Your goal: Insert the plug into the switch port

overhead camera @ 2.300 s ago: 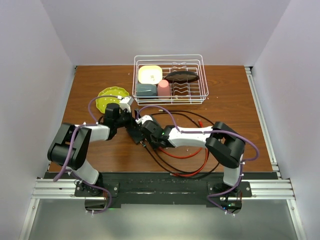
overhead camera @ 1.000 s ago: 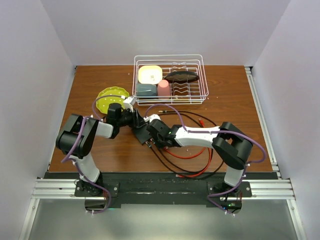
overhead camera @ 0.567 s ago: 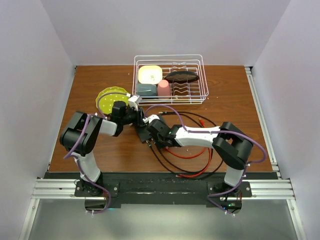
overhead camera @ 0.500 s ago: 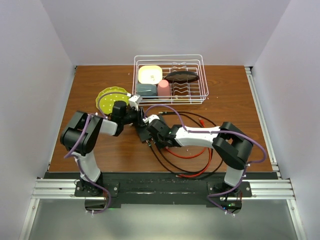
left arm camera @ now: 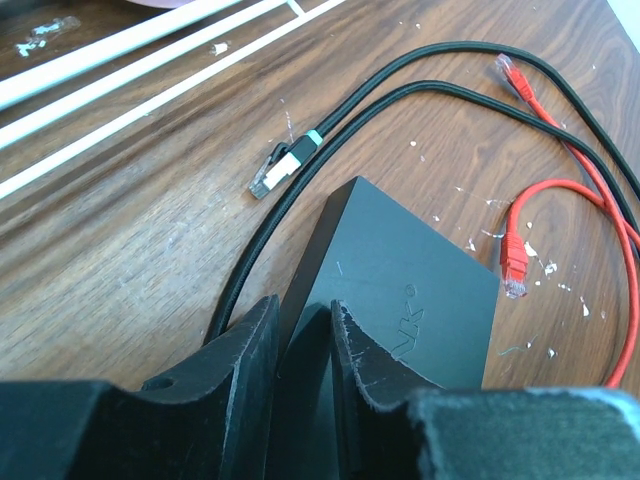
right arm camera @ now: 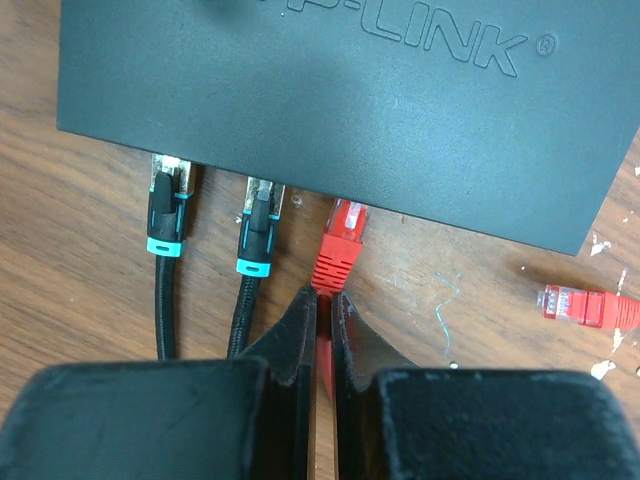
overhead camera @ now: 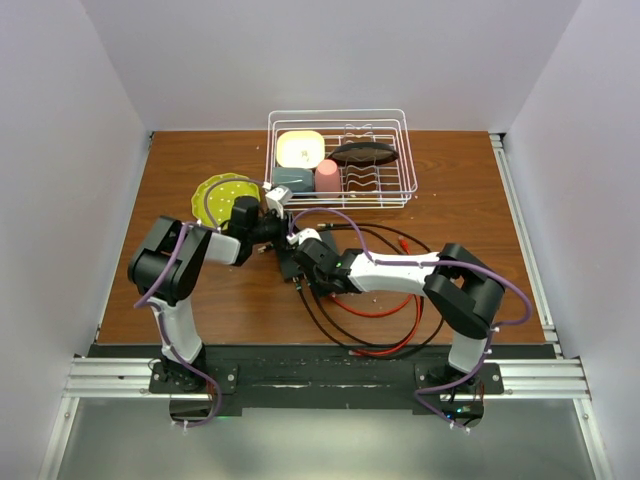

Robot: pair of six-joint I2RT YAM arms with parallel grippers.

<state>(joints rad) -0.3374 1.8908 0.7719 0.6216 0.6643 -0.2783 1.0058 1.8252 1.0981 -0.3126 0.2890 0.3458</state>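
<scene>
The switch [overhead camera: 289, 257] is a flat matte-black box; it also shows in the left wrist view [left arm camera: 405, 290] and the right wrist view [right arm camera: 330, 90]. My left gripper [overhead camera: 270, 226] [left arm camera: 305, 325] is shut on one edge of the switch. My right gripper [overhead camera: 306, 264] [right arm camera: 323, 300] is shut on the red cable just behind its red plug [right arm camera: 340, 243]. The plug's tip is at a socket on the switch's near edge, to the right of two black plugs [right arm camera: 165, 205] seated in sockets. How deep the red plug sits is hidden.
A loose red plug [right arm camera: 585, 305] lies right of the switch, another [left arm camera: 505, 72] farther off. A loose black plug with a white tip [left arm camera: 275, 172] lies beyond the switch. Red and black cables [overhead camera: 380, 310] loop near the front. A white dish rack [overhead camera: 340, 160] and a yellow-green plate [overhead camera: 220, 195] stand behind.
My left gripper has swung away from me and to the right, taking the switch with it. My right gripper has followed, staying at the switch's socket edge.
</scene>
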